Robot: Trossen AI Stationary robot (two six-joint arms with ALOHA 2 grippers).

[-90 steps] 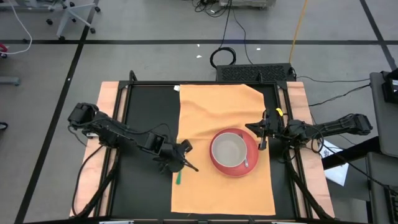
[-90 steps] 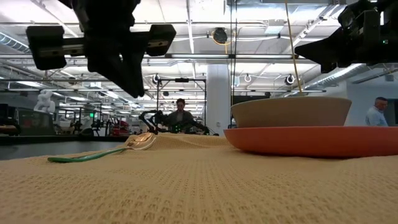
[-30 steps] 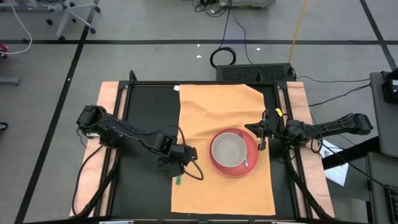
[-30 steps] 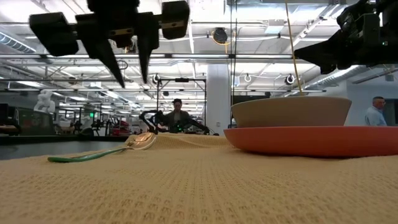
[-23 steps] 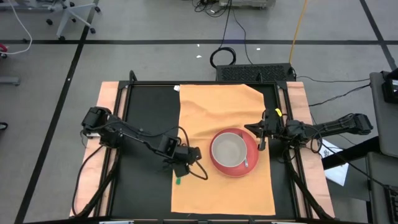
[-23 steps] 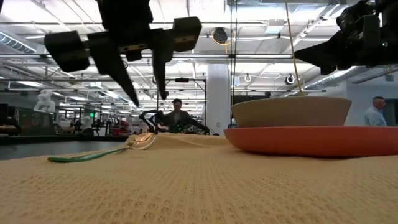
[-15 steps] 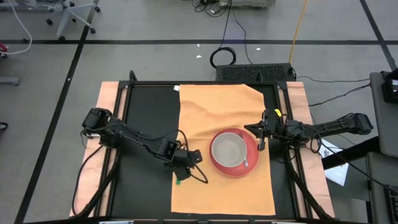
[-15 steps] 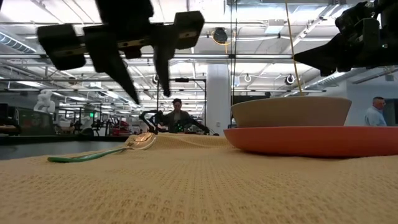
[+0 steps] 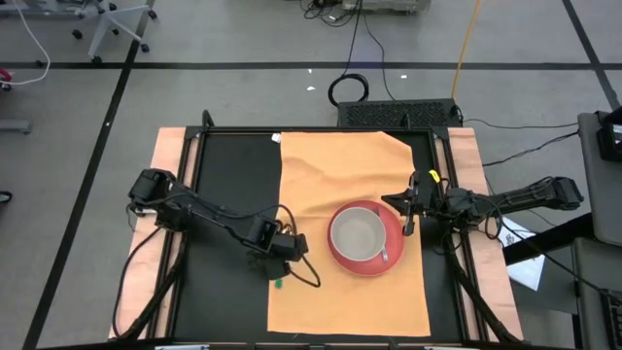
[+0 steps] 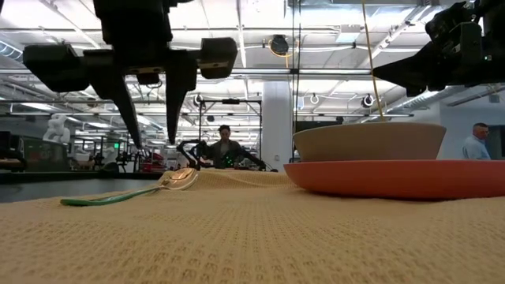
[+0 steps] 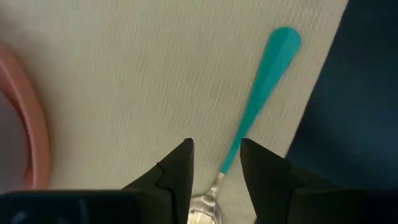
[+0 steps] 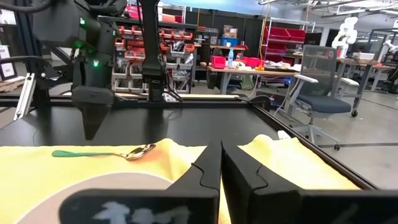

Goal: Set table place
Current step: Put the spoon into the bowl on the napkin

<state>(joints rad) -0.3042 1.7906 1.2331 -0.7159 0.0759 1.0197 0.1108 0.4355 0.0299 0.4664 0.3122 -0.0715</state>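
Note:
A spoon with a teal handle (image 11: 268, 70) and a metal bowl (image 10: 180, 179) lies flat on the orange-tan mat (image 9: 340, 156), near the mat's left edge. Only its handle tip (image 9: 278, 283) shows from above. My left gripper (image 11: 216, 152) hangs open above the spoon (image 10: 118, 192), fingers pointing down on either side of the neck without touching it. Low view: its tips (image 10: 154, 143) are clear of the mat. A red plate (image 9: 395, 249) carrying a pale bowl (image 9: 358, 233) rests on the mat. My right gripper (image 9: 403, 216) waits shut beside the plate's right rim.
Bare black tabletop (image 9: 228, 175) lies left of the mat. The plate and bowl (image 10: 371, 142) stand right of the spoon with free mat between them. The mat's near part (image 9: 350, 306) is open. A person sits far behind the table (image 10: 227, 146).
My left gripper has stayed open. It swung toward the plate, then back toward the table's left, turning a little, and came down closer to the spoon. The spoon, plate and right arm have kept still.

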